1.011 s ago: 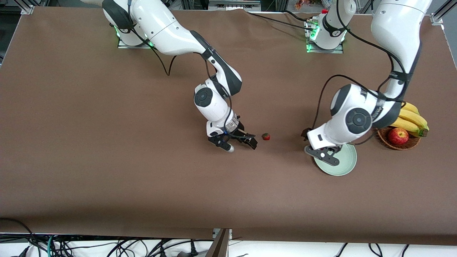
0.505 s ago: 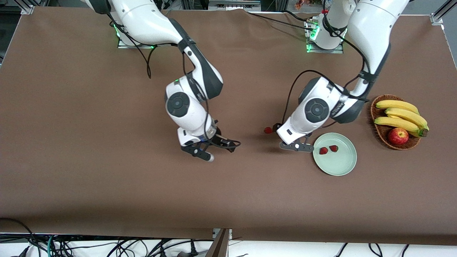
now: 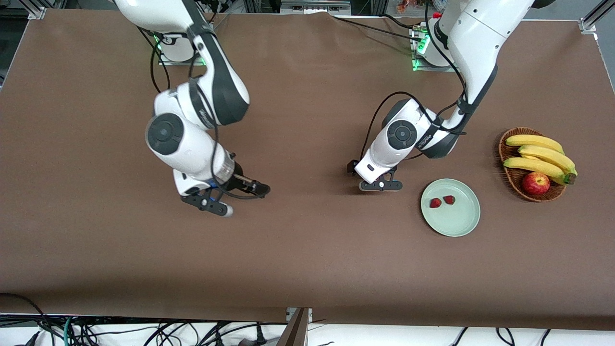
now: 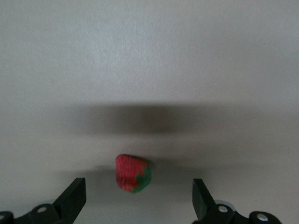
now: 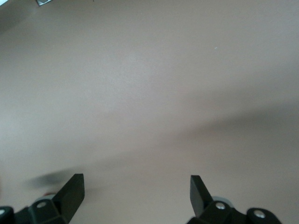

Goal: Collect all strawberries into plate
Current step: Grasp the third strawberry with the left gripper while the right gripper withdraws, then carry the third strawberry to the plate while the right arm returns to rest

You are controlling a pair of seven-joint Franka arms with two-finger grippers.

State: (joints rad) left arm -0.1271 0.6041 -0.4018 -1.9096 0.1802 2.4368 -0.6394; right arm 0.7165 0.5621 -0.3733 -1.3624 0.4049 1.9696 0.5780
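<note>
- The plate [image 3: 450, 208] sits on the brown surface [image 3: 307, 259] toward the left arm's end, with two strawberries [image 3: 435, 203] lying side by side in the part of it farther from the front camera, close together but not clearly touching.
- The third strawberry [image 4: 132, 173] lies on the bare surface; only the left wrist view shows it, between the two finger tips and touching neither, its green top turned to one side. In the front view the left arm's wrist covers that spot.
- The left hand [image 3: 379, 185] is low over the surface, near the plate on the side toward the right arm's end, and apart from the plate's rim. Its fingers [image 4: 72, 200] stand wide apart with nothing gripped.
- The right hand [image 3: 238, 197] is over open surface toward the right arm's end, well apart from the plate and the berries. Its fingers [image 5: 70, 193] are also spread wide and hold nothing; the right wrist view shows only plain surface between them.
- A woven basket [image 3: 511, 175] stands beside the plate at the left arm's end of the surface, apart from it, carrying a bunch of bananas [image 3: 538, 156] and a red apple [image 3: 535, 183].
- Nothing lies on the surface between the left hand and the plate.
- Loose cables [image 3: 96, 331] hang along the edge nearest the front camera, off the brown surface.
</note>
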